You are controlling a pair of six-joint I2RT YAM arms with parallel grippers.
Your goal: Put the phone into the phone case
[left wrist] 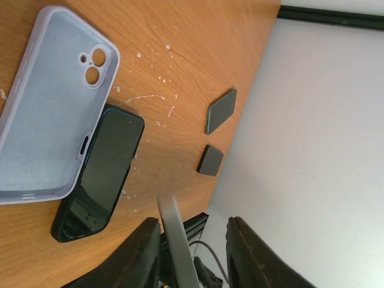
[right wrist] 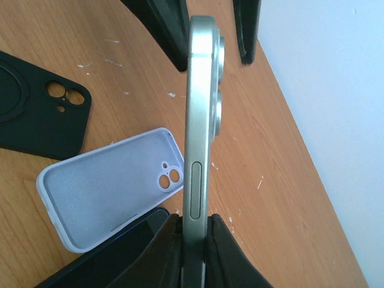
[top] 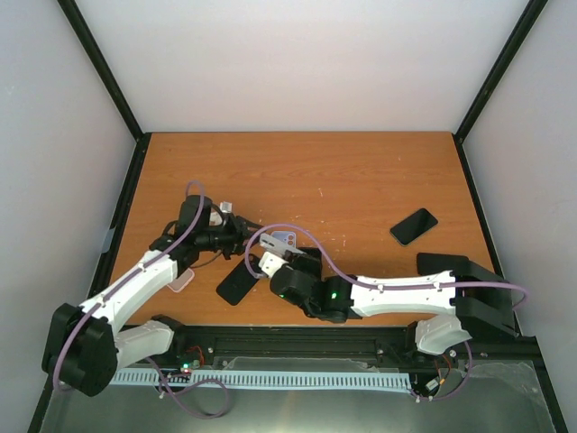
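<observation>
Well above the wooden table (top: pixel 361 171), we see the right gripper (right wrist: pixel 193 255) clamped on the silver phone (right wrist: pixel 201 120), held on edge at frame centre. The left gripper (left wrist: pixel 192 240) straddles its far end, jaws parted. At lower left, the lavender phone case (right wrist: pixel 102 192) lies open side up.

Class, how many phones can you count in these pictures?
3: silver phone held in the right gripper; dark phone flat beside the lavender case; second dark phone lying far right. The dark slab nearby is unidentifiable.
</observation>
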